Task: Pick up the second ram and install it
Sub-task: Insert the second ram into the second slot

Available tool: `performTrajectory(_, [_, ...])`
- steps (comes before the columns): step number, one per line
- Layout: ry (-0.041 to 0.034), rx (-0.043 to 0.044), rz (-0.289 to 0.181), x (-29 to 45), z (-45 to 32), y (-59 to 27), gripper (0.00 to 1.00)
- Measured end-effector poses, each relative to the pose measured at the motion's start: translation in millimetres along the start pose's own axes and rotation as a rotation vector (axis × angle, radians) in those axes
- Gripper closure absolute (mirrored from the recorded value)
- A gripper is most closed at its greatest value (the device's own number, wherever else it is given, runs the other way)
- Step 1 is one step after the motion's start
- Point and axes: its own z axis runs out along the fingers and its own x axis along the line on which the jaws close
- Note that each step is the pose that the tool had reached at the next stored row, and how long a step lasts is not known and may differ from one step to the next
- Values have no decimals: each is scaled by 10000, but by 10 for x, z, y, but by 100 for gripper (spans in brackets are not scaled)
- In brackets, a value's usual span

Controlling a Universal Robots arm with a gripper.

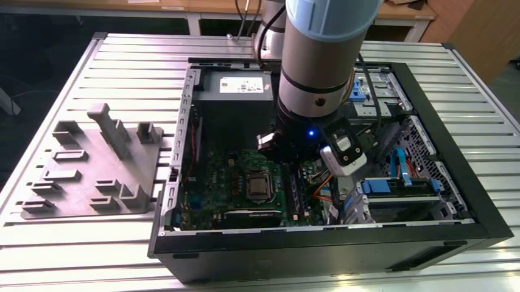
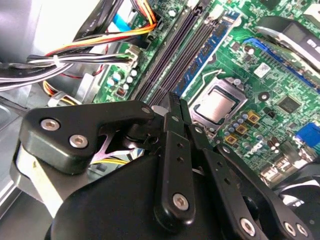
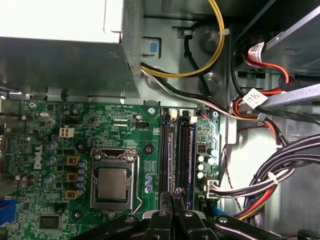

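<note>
My gripper (image 3: 175, 194) (image 2: 174, 100) is shut, its two black fingertips pressed together just over the long black memory slots (image 3: 185, 155) (image 2: 172, 55) of the green motherboard (image 1: 235, 176). Nothing shows between the fingers. I cannot tell the second ram apart from the dark slots; a thin dark strip runs along the slot under the fingertips. In the exterior view the arm (image 1: 313, 73) reaches down into the open computer case (image 1: 455, 182), over the slots (image 1: 294, 191). The grey holder tray (image 1: 89, 164) at the exterior view's left carries no stick.
The grey power-supply box (image 1: 235, 85) (image 3: 60, 60) stands at the far end of the case. The processor socket (image 3: 112, 182) lies beside the slots. Bundled cables (image 3: 280, 175) and the drive cage (image 1: 398, 188) crowd the other side. The ribbed metal table (image 1: 122, 67) surrounds the case.
</note>
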Motion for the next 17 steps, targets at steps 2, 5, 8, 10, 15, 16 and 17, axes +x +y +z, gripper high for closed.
performTrajectory(2, [0, -1, 2, -2, 7, 3, 88])
performTrajectory(5, [-1, -4, 1, -6, 23, 13, 88])
performTrajectory(8, [-1, -5, 1, -12, 45, 23, 88])
performTrajectory(10, [-1, -15, 1, -13, 65, 28, 88])
performTrajectory(15, [-2, -53, 3, -11, 108, 37, 88])
performTrajectory(16, [-1, -54, 3, -10, 114, 36, 88])
performTrajectory(17, [-1, -59, 3, -10, 118, 36, 88])
